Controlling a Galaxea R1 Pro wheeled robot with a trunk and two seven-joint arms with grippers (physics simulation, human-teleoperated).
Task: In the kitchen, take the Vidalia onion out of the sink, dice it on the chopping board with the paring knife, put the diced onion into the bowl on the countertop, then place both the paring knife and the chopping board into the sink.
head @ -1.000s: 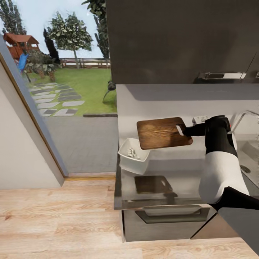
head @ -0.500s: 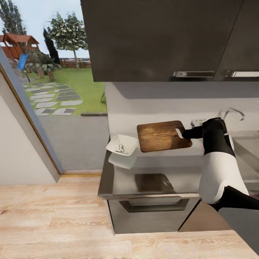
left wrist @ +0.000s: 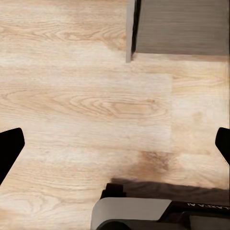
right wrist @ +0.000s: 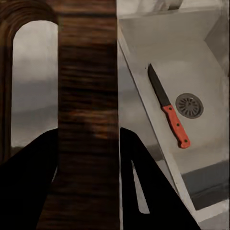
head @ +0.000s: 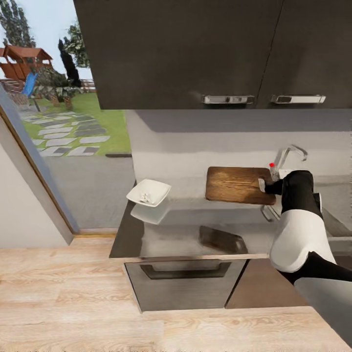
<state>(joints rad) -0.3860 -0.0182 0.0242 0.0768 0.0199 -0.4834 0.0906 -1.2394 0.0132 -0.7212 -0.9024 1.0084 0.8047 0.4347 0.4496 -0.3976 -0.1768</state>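
My right gripper (right wrist: 88,143) clamps the brown wooden chopping board (head: 237,185) between its fingers, above the countertop | red-handled paring knife (right wrist: 168,108) lies in the grey steel sink (right wrist: 201,72) beside the fingers | left gripper (left wrist: 115,143) spread wide over floor

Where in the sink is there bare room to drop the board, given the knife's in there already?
In the sink, the paring knife lies diagonally near the drain. The basin floor toward the far wall is bare. The chopping board is in the right gripper.
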